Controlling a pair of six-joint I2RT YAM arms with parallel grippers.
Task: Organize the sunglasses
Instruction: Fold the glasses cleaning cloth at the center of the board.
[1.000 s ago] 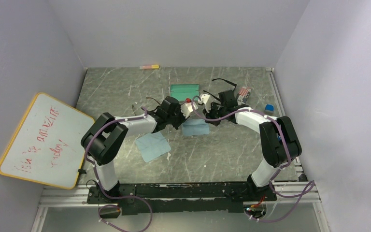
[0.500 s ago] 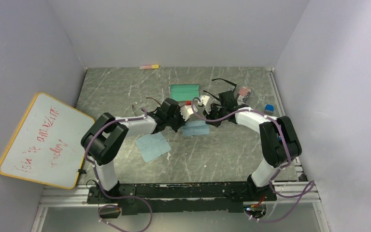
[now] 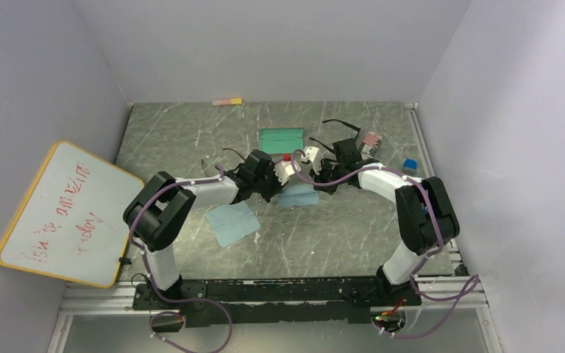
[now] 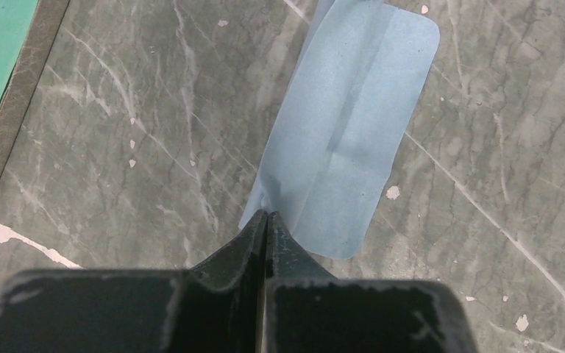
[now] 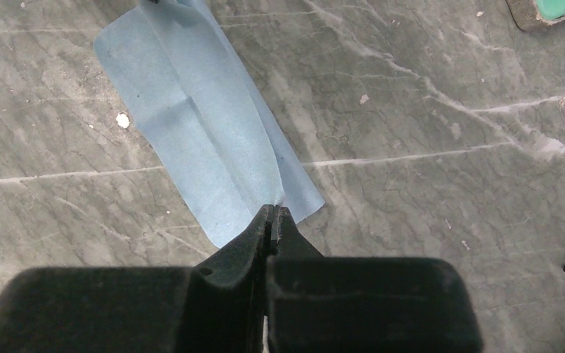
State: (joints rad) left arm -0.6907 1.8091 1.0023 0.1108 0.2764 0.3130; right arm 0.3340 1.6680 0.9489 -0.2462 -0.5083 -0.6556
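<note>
The black-framed sunglasses (image 3: pixel 340 126) lie at the back right, partly hidden by my right arm. The thin-framed sunglasses (image 3: pixel 218 157) lie beside my left arm, mostly hidden. My left gripper (image 3: pixel 278 184) is shut on one end of a folded light-blue cloth (image 3: pixel 299 197), as the left wrist view shows, gripper (image 4: pixel 267 215) on cloth (image 4: pixel 353 125). My right gripper (image 3: pixel 318 182) is shut on the cloth's other end, which the right wrist view also shows, gripper (image 5: pixel 273 209) on cloth (image 5: pixel 191 125). The cloth hangs low over the table between them.
An open green-lined case (image 3: pixel 280 137) lies behind the grippers. A printed case (image 3: pixel 370 139) and a small blue block (image 3: pixel 410 164) are at the right. A second light-blue cloth (image 3: pixel 233 222) lies near the left arm. A whiteboard (image 3: pixel 66 213) leans at the left.
Both grippers have hardly moved with the cloth held between them, and the cloth looks much the same.
</note>
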